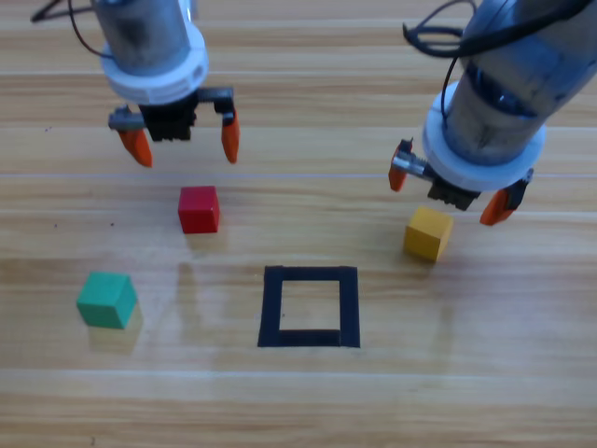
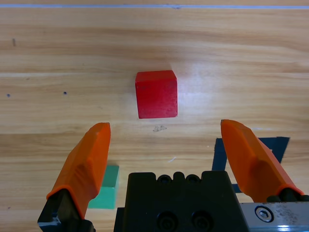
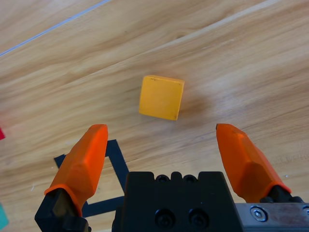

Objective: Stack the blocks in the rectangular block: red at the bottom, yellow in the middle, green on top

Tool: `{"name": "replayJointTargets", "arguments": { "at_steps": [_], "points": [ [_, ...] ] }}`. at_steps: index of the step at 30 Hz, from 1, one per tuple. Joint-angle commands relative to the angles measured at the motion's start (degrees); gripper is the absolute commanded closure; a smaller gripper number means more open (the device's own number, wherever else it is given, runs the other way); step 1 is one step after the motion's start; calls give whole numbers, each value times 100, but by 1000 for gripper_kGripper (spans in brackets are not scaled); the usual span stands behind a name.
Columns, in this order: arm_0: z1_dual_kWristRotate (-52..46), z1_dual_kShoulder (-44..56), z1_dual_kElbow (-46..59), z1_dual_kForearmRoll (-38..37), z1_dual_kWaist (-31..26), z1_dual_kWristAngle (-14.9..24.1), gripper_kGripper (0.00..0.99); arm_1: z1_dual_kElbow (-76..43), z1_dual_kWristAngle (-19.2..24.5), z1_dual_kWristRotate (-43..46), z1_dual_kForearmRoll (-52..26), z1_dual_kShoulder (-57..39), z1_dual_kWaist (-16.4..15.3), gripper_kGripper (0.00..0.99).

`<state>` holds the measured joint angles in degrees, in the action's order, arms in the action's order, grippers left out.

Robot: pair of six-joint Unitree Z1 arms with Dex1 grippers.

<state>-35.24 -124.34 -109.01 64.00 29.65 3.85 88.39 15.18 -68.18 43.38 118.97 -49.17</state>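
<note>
The wooden counter (image 1: 298, 401) fills the view, pale planks with long grain lines and a soft sheen.

Two grey arms come down from the top edge. The left arm (image 1: 149, 42) hangs over the upper left of the counter; the right arm (image 1: 508, 84) leans in from the upper right.

The left pincer (image 1: 184, 142) is above the counter with its two tapered orange jaws spread wide and nothing between them. In the left wrist view the left pincer (image 2: 166, 150) points at the red cube, which lies ahead of the jaw tips, apart from both.

The right pincer (image 1: 448, 191) is likewise spread wide and empty, hovering just above the yellow cube in the high view. In the right wrist view the right pincer (image 3: 161, 152) faces that cube, which lies ahead of the tips and touches neither.

The rectangular block (image 1: 309, 306) is a flat outline of black tape, roughly square and hollow, stuck to the counter below the middle. Bare wood shows inside it.

The green cube (image 1: 106, 299), teal with a matt face, lies at the lower left, well apart from the tape outline.

The yellow cube (image 1: 428, 233), turned slightly askew, lies to the upper right of the outline, near it but outside.

The red cube (image 1: 199, 208), smooth and sharp-edged, lies to the upper left of the outline, between the left pincer and the green cube, touching nothing.
</note>
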Motion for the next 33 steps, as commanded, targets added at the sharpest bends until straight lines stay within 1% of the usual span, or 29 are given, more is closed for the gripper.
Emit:
{"name": "replayJointTargets", "arguments": {
  "at_steps": [1, 10, 22, 24, 26, 29, 32, 33],
  "points": [
    [17, -609, -15, 34, -118, -78, 13, 390, 108, -99, 250, 777, 232, 19],
    [34, -934, -33, -45, -118, -69, 14, 724, 100, -170, 321, 1251, 364, 28],
    [17, -1321, -95, -291, -153, -78, 19, 794, 38, -152, 321, 1497, 522, 47],
    [17, -1373, -95, -362, -171, -86, 30, 803, -32, -117, 329, 1532, 549, 68],
    [17, -1391, -86, -406, -197, -86, 30, 847, -94, -64, 356, 1550, 549, 70],
    [17, -1391, -86, -414, -223, -86, 36, 873, -234, 41, 365, 1550, 549, 105],
    [34, -1382, -86, -414, -258, -86, 63, 891, -340, 68, 365, 1550, 549, 156],
    [52, -1373, -77, -414, -285, -86, 90, 891, -375, 59, 365, 1550, 549, 171]
  ]
}}
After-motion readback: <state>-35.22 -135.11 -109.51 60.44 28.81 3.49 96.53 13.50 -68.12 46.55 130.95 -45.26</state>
